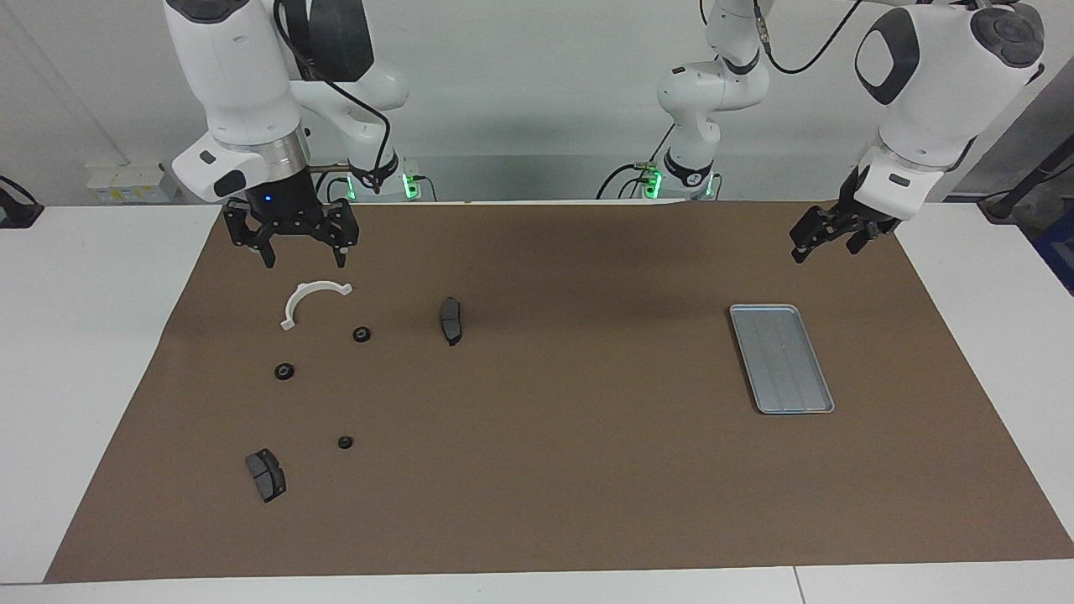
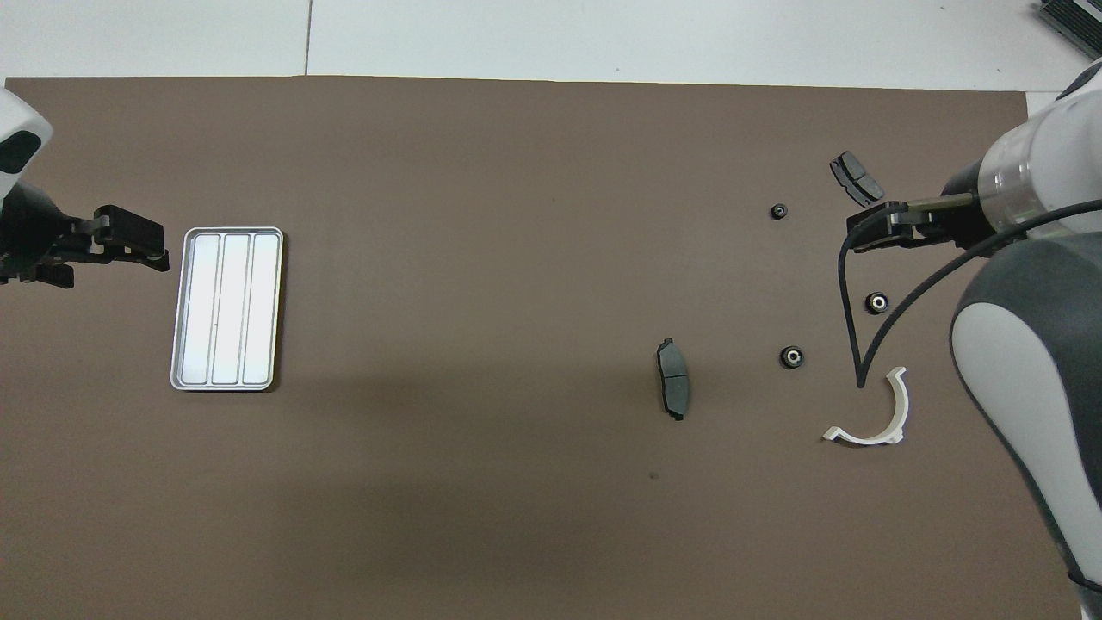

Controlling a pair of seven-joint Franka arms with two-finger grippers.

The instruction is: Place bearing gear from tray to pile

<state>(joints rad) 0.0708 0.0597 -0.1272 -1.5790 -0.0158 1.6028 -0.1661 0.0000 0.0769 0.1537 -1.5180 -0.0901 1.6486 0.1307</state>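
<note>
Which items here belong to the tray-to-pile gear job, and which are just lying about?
Job:
- tray, no gears on it
- three bearing gears
- pile parts: white bracket, two brake pads
- right claw, open, over the mat
- left claw, open, waiting

Lying about:
- brown mat

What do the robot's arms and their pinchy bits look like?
Both arms are glossy white with rounded dark grey joint caps. Each ends in a black two-finger tool: the right tool has a tiny blue light above it and a looping black cable; the left tool sits under a white wrist.
</note>
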